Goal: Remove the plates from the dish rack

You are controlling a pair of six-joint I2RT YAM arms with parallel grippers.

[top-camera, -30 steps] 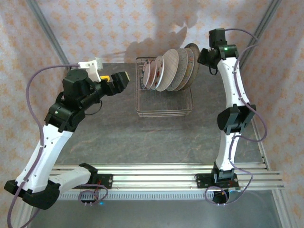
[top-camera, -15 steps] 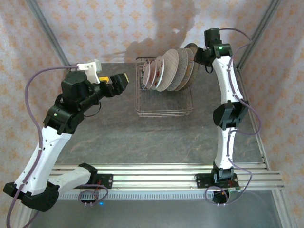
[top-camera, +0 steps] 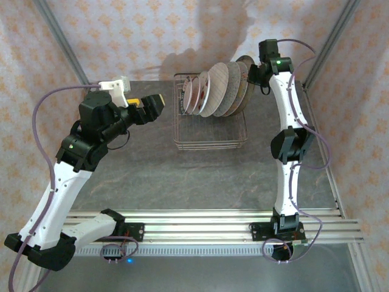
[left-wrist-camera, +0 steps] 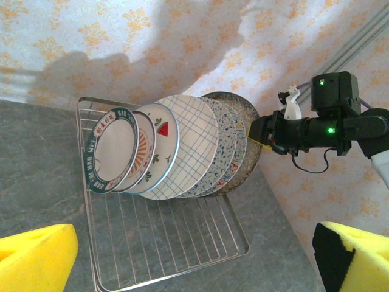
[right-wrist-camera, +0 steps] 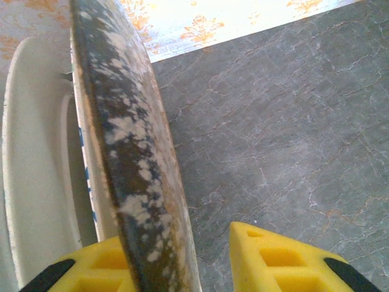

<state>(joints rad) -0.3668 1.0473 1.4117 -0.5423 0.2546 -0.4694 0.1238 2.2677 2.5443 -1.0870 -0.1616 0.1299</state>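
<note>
Several plates lean on edge in the wire dish rack [top-camera: 209, 139] at the back of the table. In the left wrist view they run from a dark-rimmed plate [left-wrist-camera: 112, 151] through a plaid plate [left-wrist-camera: 193, 145] to a dark speckled plate [left-wrist-camera: 250, 155] at the right end. My right gripper [top-camera: 254, 72] is closing at that end, and the speckled plate's rim [right-wrist-camera: 130, 152] stands between its yellow fingers [right-wrist-camera: 282, 261]; the right finger is clear of it. My left gripper [top-camera: 152, 106] hangs open to the left of the rack, holding nothing, its yellow fingers [left-wrist-camera: 36, 260] framing the dish rack [left-wrist-camera: 164, 243].
The grey stone table [top-camera: 182, 176] has free surface in front of and on both sides of the rack. Patterned walls close in the back and sides, with metal posts [top-camera: 61, 42] at the corners. An aluminium rail [top-camera: 200, 219] runs along the near edge.
My right arm has swung a little left and down, bringing its gripper over the speckled plate's rim. The left arm has barely moved.
</note>
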